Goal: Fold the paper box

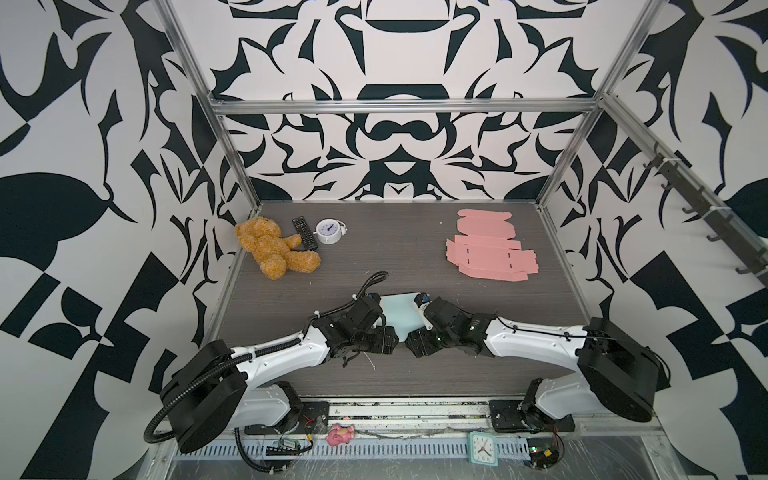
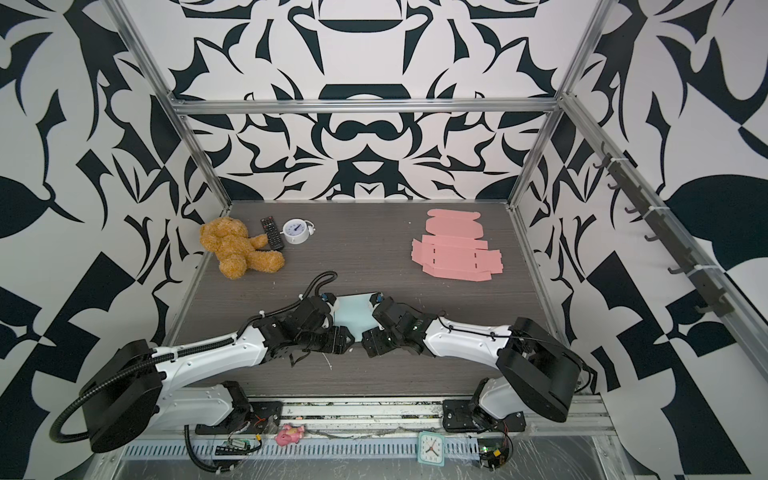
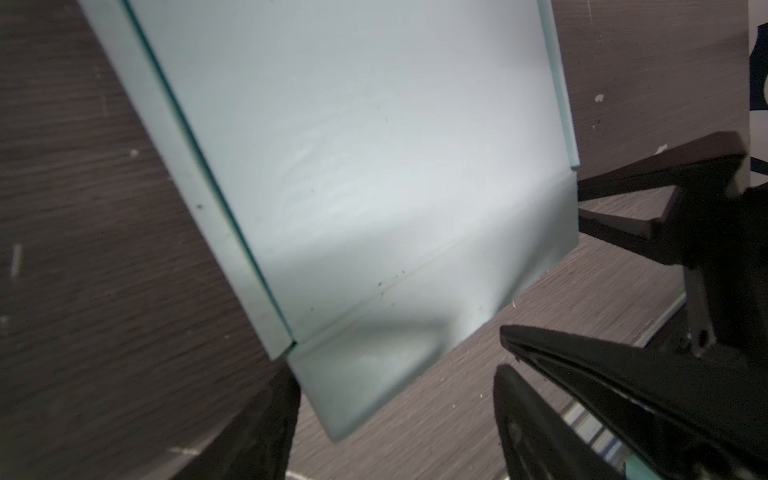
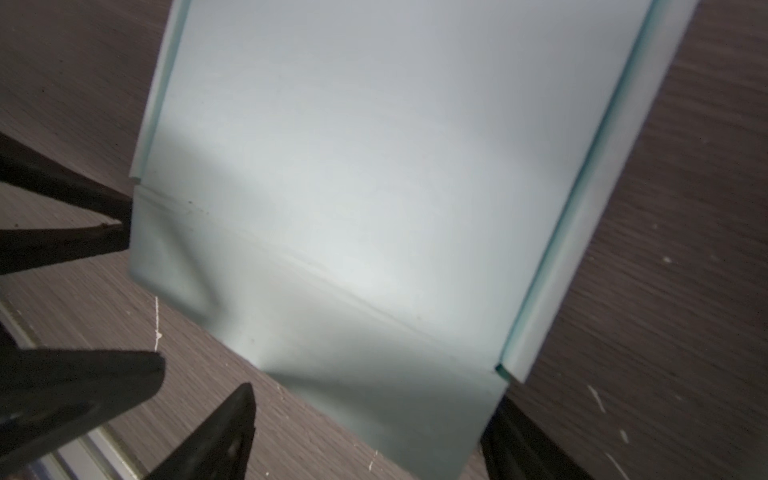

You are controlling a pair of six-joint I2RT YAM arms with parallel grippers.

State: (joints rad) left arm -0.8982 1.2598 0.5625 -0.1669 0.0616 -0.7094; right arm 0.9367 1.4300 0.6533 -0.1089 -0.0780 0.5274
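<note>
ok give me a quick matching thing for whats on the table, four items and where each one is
Things:
1. teddy bear
2. round clock
3. pink cardboard
4. blue cardboard

Places:
a. far right, lying flat and unfolded
b. far left corner
c. middle of the table, closest to the robot's base
d. just right of the remote in both top views

Pairs: 1-b, 2-d, 3-a, 4-c
</note>
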